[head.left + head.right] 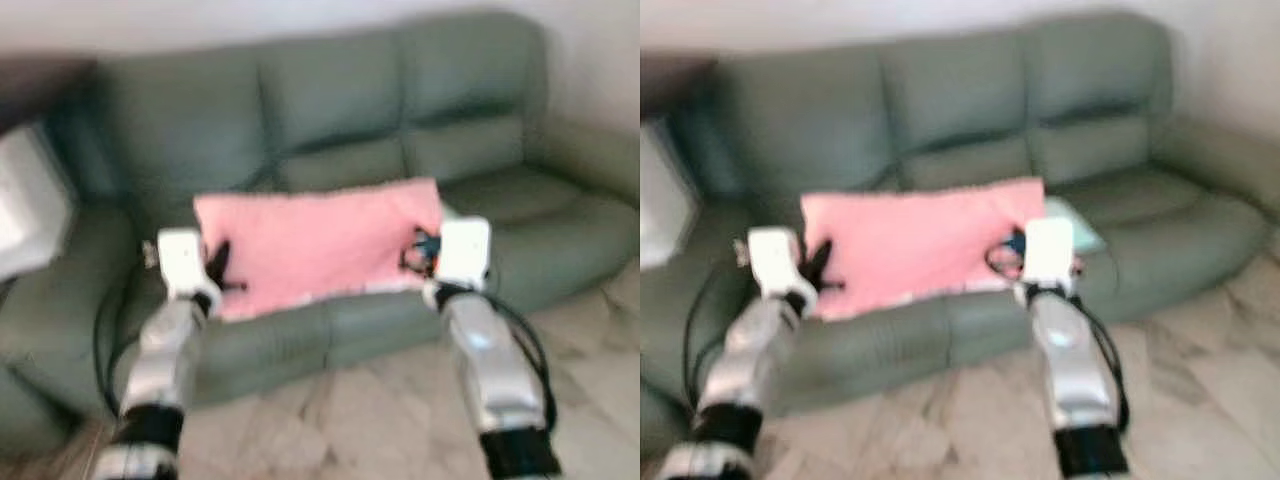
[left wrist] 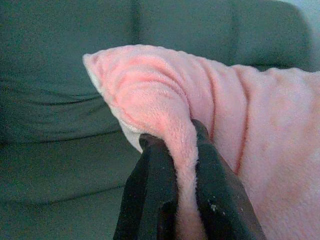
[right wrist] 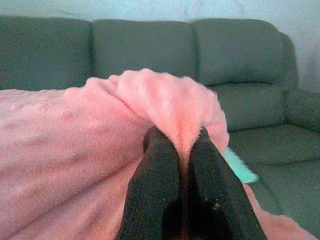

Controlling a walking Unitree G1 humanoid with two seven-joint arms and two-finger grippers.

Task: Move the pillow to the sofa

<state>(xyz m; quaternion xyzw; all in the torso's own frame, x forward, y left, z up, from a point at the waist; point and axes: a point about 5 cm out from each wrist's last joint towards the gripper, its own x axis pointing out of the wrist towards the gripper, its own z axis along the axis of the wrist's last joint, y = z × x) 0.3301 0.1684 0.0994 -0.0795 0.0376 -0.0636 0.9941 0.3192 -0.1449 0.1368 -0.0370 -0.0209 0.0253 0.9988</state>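
Green sofa behind, pink pillow pinched between both grippers' fingers

Both arms reach forward — left gripper and right gripper, jaws pinched closed.

Pale marble floor; turquoise cushion; white object at left.
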